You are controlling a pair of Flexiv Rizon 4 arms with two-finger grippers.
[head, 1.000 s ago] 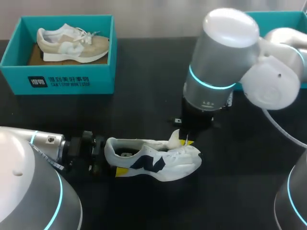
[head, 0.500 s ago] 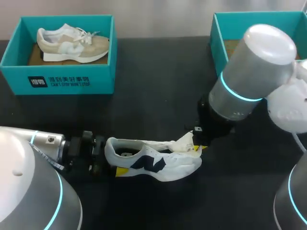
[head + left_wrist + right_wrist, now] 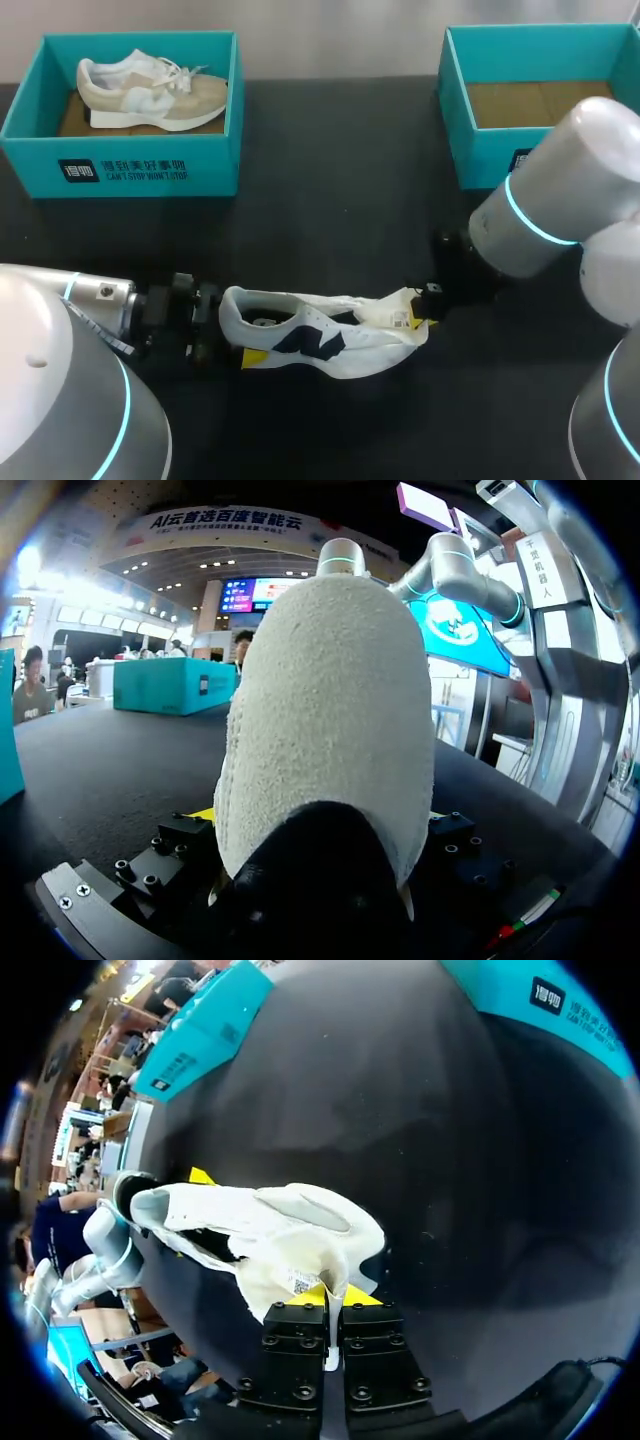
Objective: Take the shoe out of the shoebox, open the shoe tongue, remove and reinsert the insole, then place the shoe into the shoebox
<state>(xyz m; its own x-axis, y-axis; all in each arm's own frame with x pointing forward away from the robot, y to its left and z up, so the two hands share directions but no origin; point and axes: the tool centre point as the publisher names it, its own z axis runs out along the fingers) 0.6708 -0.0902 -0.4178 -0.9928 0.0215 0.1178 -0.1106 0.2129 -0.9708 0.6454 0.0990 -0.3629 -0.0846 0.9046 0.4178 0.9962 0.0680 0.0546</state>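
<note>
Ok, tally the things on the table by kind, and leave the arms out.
Shoeboxes: 2, the left shoebox and the right shoebox, both teal.
Shoes: 2, the beige shoe in the left shoebox, the white shoe out on the table.
Total: 4.

**Left arm** [image 3: 60, 380]: a broad, rounded, silver-grey metal housing. A glowing cyan ring light [image 3: 122, 420] marks the joint seam. The narrower silver wrist section [image 3: 100, 295] carries a second, thinner cyan band.

**Left hand** [image 3: 215, 330]: a black, block-shaped metal body. The finger bases are stepped and fitted with black socket-head screws [image 3: 120, 865]. One corner of the base has small red and green marks [image 3: 510, 927].

**Right arm** [image 3: 560, 215]: a silver-grey cylindrical link with its own cyan ring. It joins a rounded white elbow cap [image 3: 615, 270].

**Right hand** [image 3: 432, 298]: two black rectangular finger blocks [image 3: 290, 1345] with four screws in each. The tips are bright yellow [image 3: 365, 1297]. A thin black cable [image 3: 585, 1363] loops beside the mount.
</note>
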